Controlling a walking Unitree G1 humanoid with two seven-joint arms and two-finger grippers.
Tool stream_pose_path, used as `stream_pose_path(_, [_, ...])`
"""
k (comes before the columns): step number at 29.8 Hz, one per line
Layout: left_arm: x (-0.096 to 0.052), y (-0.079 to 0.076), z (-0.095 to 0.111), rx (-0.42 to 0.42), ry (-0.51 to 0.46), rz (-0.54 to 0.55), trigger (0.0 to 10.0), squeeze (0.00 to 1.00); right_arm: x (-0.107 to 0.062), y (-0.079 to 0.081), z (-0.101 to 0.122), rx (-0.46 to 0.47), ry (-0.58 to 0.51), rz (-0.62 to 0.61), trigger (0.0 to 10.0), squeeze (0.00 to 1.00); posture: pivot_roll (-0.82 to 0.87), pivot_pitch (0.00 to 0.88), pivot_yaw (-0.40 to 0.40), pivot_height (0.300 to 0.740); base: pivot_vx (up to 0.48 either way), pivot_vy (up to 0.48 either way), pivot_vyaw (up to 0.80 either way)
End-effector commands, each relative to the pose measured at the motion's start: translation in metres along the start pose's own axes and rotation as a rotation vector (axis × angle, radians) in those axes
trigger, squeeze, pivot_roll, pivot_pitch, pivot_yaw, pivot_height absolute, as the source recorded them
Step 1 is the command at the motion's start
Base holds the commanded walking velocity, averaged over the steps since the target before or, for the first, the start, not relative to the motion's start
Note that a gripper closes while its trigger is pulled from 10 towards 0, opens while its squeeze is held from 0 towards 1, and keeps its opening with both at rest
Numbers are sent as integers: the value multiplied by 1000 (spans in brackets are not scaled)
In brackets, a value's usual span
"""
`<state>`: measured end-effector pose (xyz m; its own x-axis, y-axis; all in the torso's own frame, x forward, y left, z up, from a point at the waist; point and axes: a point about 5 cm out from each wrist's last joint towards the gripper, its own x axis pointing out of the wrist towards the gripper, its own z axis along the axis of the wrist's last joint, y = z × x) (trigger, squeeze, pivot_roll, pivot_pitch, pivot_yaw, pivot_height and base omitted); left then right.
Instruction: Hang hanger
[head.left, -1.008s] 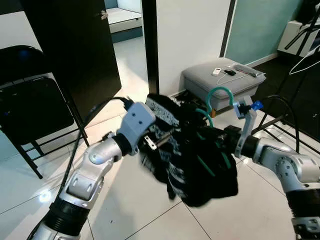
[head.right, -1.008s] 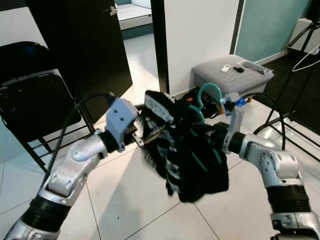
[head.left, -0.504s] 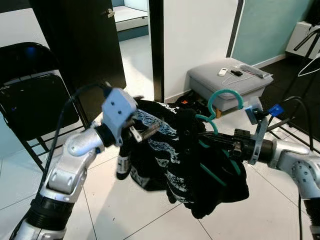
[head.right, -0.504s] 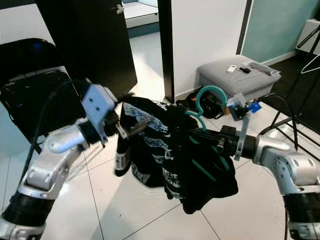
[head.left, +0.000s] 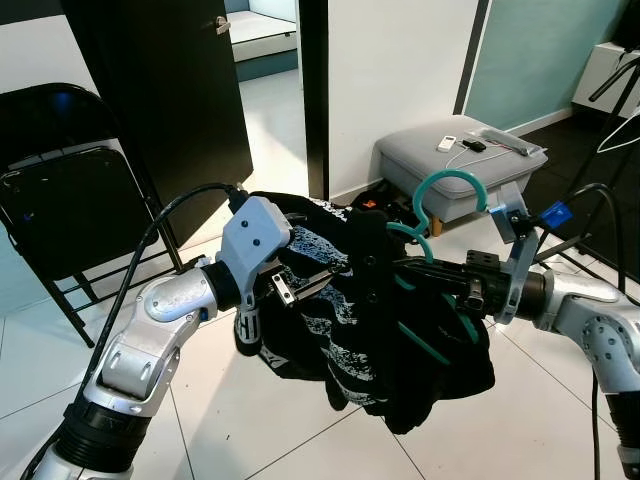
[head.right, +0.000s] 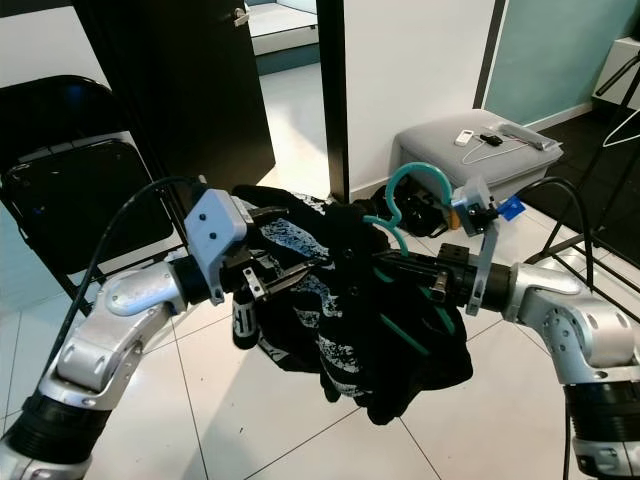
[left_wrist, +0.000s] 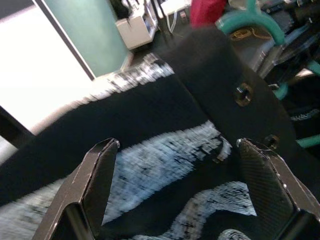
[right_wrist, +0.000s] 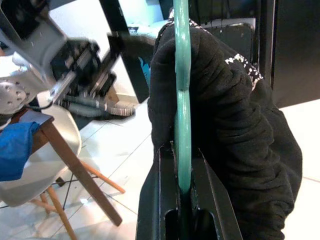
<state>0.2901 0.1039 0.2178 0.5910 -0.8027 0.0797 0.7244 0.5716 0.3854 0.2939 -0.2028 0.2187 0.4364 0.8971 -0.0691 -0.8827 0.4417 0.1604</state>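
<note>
teal plastic hanger (head.left: 447, 190) hung in mid-air between the two arms, its hook curling up above a bunched black garment with white pattern (head.left: 350, 300) draped over it. right gripper (right_wrist: 182, 190) had its two black fingers clamped on the hanger's teal bar, with dark cloth heaped beside it. left gripper (left_wrist: 175, 180) stood with fingers spread apart, pressed close against the patterned cloth, not pinching it. behind them sat a grey padded footstool (head.left: 455, 165) against the white wall, small gadgets on top. black folding chair (head.left: 60, 200) stood off to the left on pale glossy floor tiles (head.left: 250, 420).
</note>
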Motion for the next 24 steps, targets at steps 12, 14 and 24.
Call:
stream_pose_path(12, [23, -16, -7, -329, 23, 155, 10000, 0, 16, -9, 16, -75, -88, -120, 10000, 0, -64, 6, 32, 740, 0, 0, 0])
stream_pose_path(14, [25, -15, -7, -342, 17, 179, 10000, 0, 17, -8, 15, -75, -87, -116, 10000, 0, -64, 6, 32, 740, 0, 0, 0])
stream_pose_path(24, [30, 5, 3, -383, -30, 404, 10000, 0, 25, -2, 10, -65, -87, -80, 10000, 0, -63, 6, 33, 740, 0, 0, 0])
